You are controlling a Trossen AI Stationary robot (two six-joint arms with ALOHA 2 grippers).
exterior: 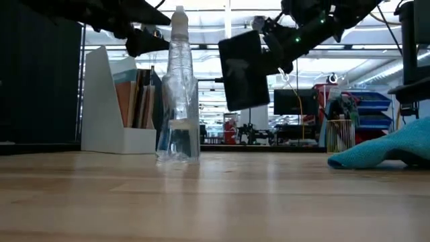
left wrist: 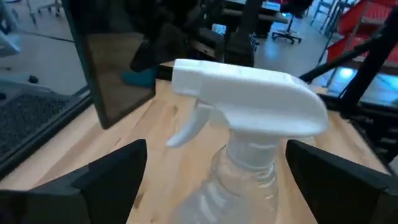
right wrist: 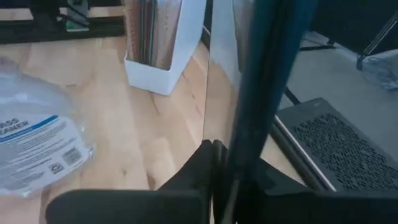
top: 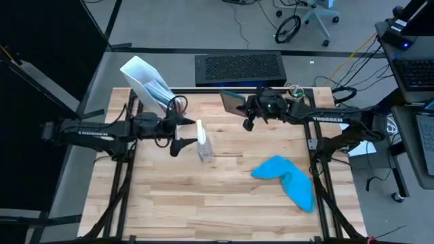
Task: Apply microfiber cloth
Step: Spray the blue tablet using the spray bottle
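We find the left gripper spread wide, its fingers either side of the spray bottle without touching. The right gripper clamps the tablet aloft. The microfiber cloth lies crumpled well below and beyond it, untouched. We judge it light, limp, non-slippery; best pinched at a raised fold.

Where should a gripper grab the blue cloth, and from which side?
Probably the raised fold at the cloth's upper-left end, from straight above. It lies crumpled and loose on the table, bunched higher there and flatter toward the near corner, so a top-down pinch on that hump should catch fabric. Nothing lies on it.
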